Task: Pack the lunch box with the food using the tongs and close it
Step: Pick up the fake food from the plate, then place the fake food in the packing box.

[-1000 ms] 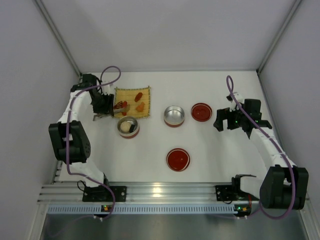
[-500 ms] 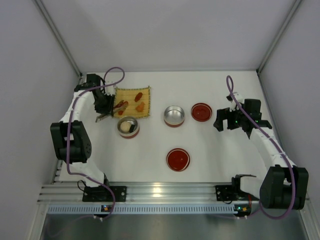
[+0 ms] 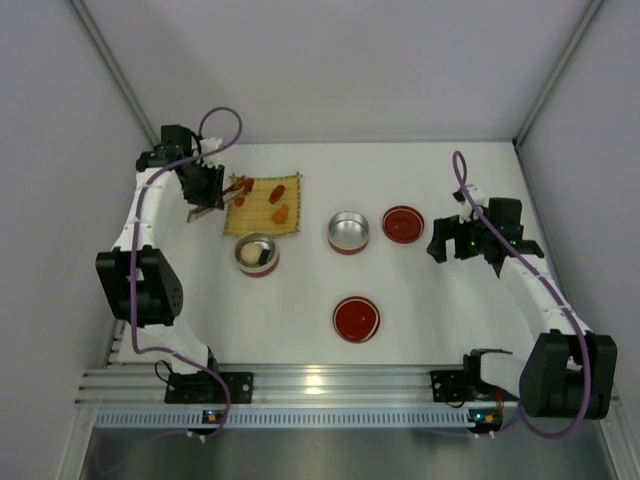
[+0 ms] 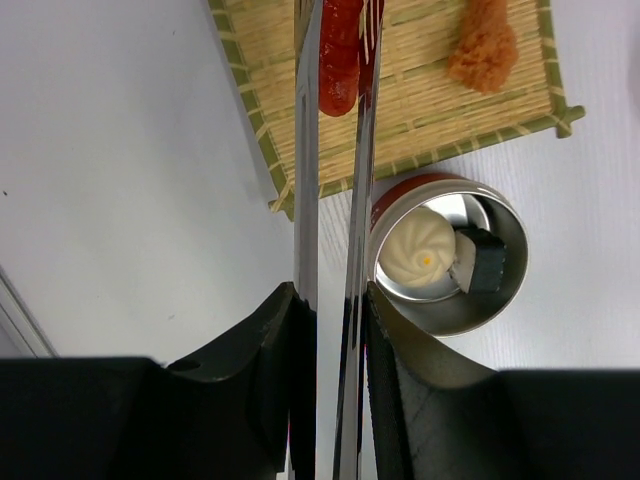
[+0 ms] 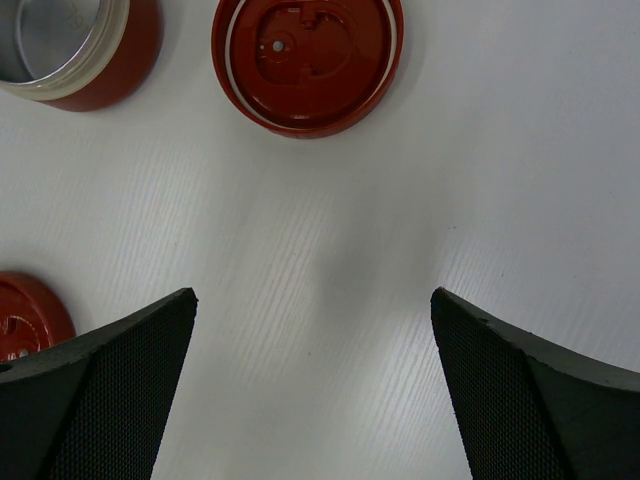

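**Q:** Why is the left gripper [image 4: 330,300] clamping across both arms of the tongs [image 4: 307,200]?

**A:** Its squeeze is narrowing the far tips. Ahead of the fingers, the slender silvery arms are pinching a glossy red piece [image 4: 338,60] over the yellow mat [image 4: 430,110]. Whether the piece is touching the weave cannot be told. An orange crumbed piece [image 4: 485,45] is lying further right on the mat.

**Q:** And the bowl [image 4: 445,325]?

**A:** It is sitting just right of the tongs, near the fingers. It is holding a whitish pleated ball [image 4: 418,255] and a black-and-white roll [image 4: 480,265].

**Q:** The right gripper [image 5: 312,295]?

**A:** It is hovering with jaws spread wide, grasping nothing. A red lid [image 5: 305,55] is lying ahead of it, likely waiting for the closing step.
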